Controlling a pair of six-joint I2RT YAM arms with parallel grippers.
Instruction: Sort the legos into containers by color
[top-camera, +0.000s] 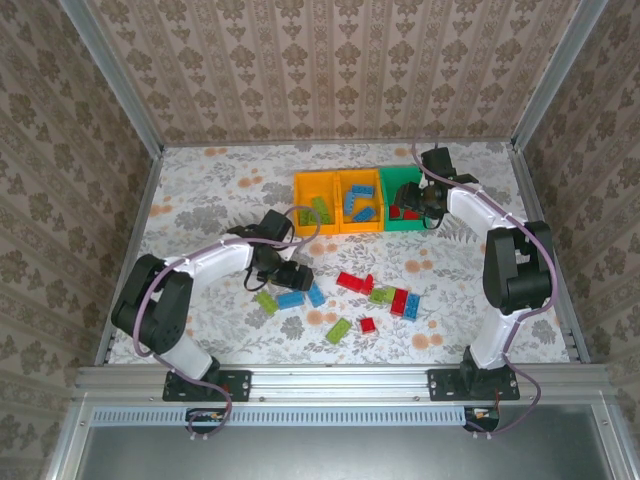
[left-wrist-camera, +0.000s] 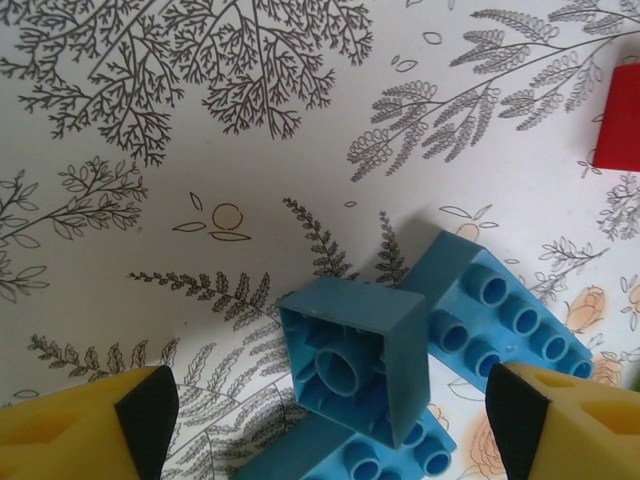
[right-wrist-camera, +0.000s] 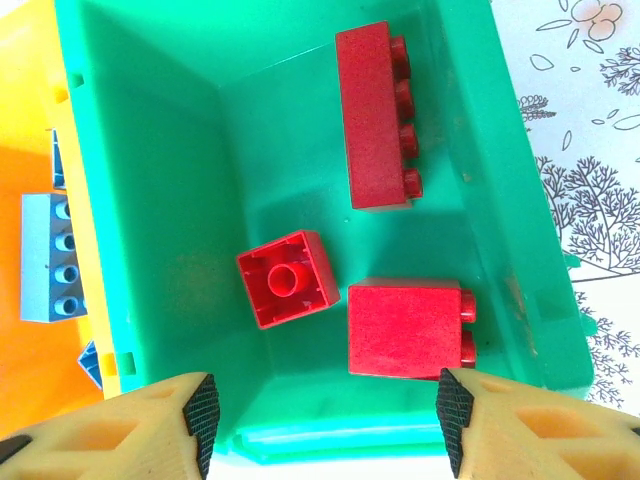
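My left gripper (top-camera: 293, 277) (left-wrist-camera: 332, 410) is open and low over the table. Between its yellow fingers (left-wrist-camera: 100, 430) lies a small square blue lego (left-wrist-camera: 350, 355), upside down and tilted, propped on two long blue legos (left-wrist-camera: 500, 310). My right gripper (top-camera: 412, 200) (right-wrist-camera: 327, 412) hangs open over the green bin (top-camera: 393, 222) (right-wrist-camera: 150, 180), holding nothing. Three red legos lie inside that bin: a long one (right-wrist-camera: 378, 115), a small upturned one (right-wrist-camera: 288, 278) and a chunky one (right-wrist-camera: 405, 328). The middle orange bin (top-camera: 358, 228) holds blue legos, the left orange bin (top-camera: 302, 205) lime ones.
Loose legos are scattered in front of the bins: lime (top-camera: 266, 302), blue (top-camera: 291, 299), red (top-camera: 354, 283), lime (top-camera: 382, 295), red (top-camera: 400, 302), lime (top-camera: 338, 330) and a small red one (top-camera: 367, 324). A red lego (left-wrist-camera: 618, 120) shows at the left wrist view's right edge.
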